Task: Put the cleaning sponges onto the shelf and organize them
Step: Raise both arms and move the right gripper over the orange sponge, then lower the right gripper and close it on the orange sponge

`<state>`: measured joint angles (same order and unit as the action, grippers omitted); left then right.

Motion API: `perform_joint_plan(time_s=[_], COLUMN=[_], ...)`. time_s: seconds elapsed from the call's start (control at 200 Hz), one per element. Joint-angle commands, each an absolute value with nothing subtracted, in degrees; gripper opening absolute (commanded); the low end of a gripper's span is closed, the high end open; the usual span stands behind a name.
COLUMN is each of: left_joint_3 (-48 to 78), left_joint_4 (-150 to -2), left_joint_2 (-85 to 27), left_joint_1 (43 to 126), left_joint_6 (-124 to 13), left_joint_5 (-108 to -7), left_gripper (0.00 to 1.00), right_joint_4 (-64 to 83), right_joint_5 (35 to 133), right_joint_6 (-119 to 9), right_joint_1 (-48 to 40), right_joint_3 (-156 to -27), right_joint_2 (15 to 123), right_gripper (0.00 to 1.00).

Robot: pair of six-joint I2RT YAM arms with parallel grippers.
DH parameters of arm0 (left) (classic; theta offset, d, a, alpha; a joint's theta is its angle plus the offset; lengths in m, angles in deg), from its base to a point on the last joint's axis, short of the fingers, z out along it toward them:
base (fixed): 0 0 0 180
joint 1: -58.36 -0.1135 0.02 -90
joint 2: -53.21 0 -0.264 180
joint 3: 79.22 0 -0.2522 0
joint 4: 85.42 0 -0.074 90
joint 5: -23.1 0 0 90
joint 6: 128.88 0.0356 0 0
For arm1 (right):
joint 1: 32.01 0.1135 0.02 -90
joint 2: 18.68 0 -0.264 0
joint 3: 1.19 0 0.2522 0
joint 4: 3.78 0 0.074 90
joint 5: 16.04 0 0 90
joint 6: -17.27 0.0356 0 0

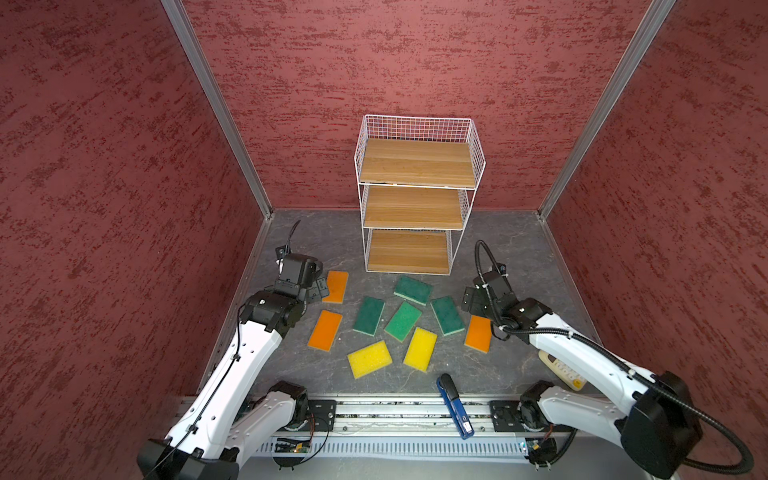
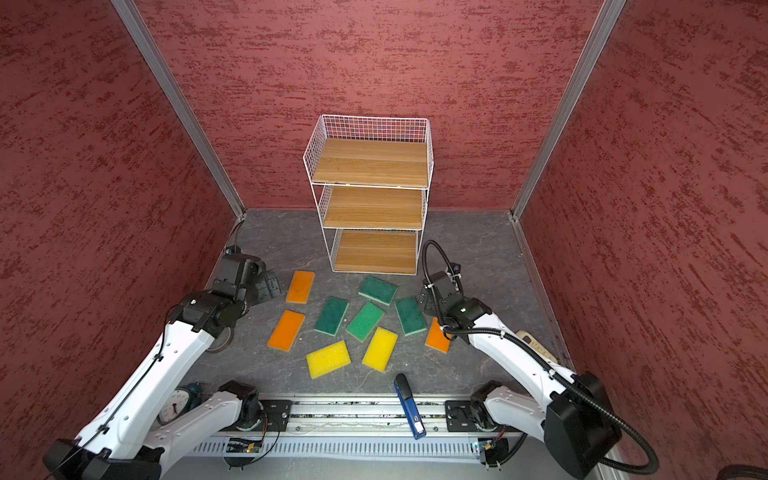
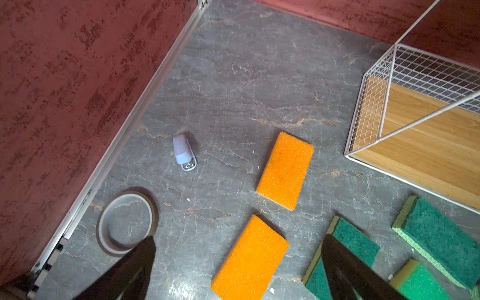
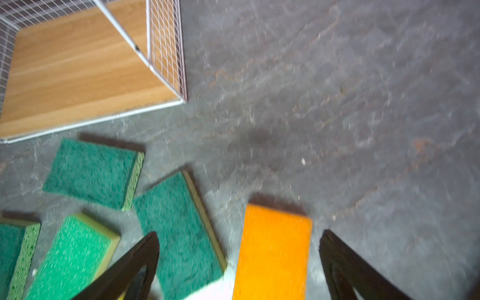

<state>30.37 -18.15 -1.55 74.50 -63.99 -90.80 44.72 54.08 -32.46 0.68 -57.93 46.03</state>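
Note:
Several dark green sponges, three orange ones and two yellow ones lie flat and scattered on the grey floor in front of the shelf, whose wooden boards are bare. My left gripper hovers open beside the far-left orange sponge; in the left wrist view its fingers straddle the nearer orange sponge from above. My right gripper hangs open above the right orange sponge, next to a green sponge. Neither touches anything.
A blue stapler lies at the front edge. A tape roll and a small pale stapler sit near the left wall. A white remote-like thing lies under the right arm, a dial gauge under the left. Red walls enclose three sides.

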Motion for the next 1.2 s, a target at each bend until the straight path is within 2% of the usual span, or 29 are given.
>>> perform_joint_plan(time_s=[0.0, 0.185, 0.391, 0.671, 1.197], left_joint_3=[29.4, 30.7, 32.1, 33.5, 33.7], left_joint_4=[-14.9, -14.5, -14.1, -13.8, -12.9], left_joint_2=[-1.6, 1.0, 3.2, 4.0, 3.6], left_joint_1=[74.9, 75.0, 75.1, 75.5, 76.0], left_joint_6=[-65.0, -65.6, -66.7, -67.6, -68.5], left_joint_5=[-86.6, -84.6, -81.7, -80.3, -80.2], left_gripper=[1.00, 1.00, 1.00, 1.00, 1.00], right_joint_4=[54.0, 60.5, 61.7, 59.3, 52.9], right_joint_5=[52.6, 53.0, 55.4, 58.0, 58.4], right_joint_6=[-21.2, -12.3, -6.0, -5.6, -10.2], right_joint_1=[4.2, 11.8, 15.4, 15.6, 15.6], right_joint_3=[-59.4, -59.0, -53.9, -49.1, -47.5], right_joint_2=[45.6, 45.3, 42.1, 40.4, 47.1], right_gripper=[0.96, 0.97, 0.98, 0.98, 0.99])
